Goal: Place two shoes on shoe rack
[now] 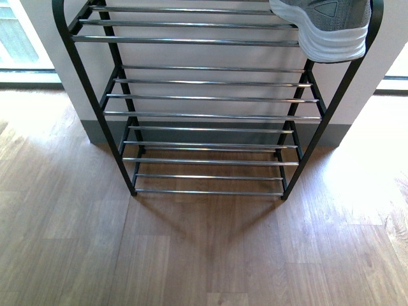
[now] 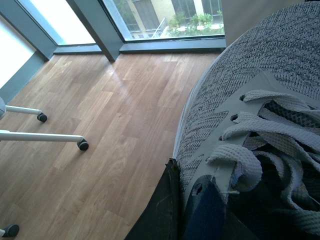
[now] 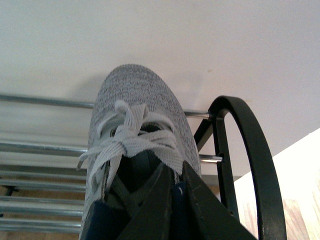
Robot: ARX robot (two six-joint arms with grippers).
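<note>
1 grey knit shoe [image 3: 135,95], white-soled, rests on the top tier of the shoe rack [image 1: 197,39], right end, toe toward the wall, heel overhanging; the right gripper [image 3: 175,186] is clamped on its collar. The left gripper [image 2: 186,200] is closed on the 2nd shoe [image 2: 280,55], held over the floor, toe pointing away from it.

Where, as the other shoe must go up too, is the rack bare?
Top tier: bare from its left end to the placed shoe. Tiers below: bare across. Crowded only at the top right end, where the right claw grips that shoe by the frame loop. The left claw holds the other shoe.
</note>
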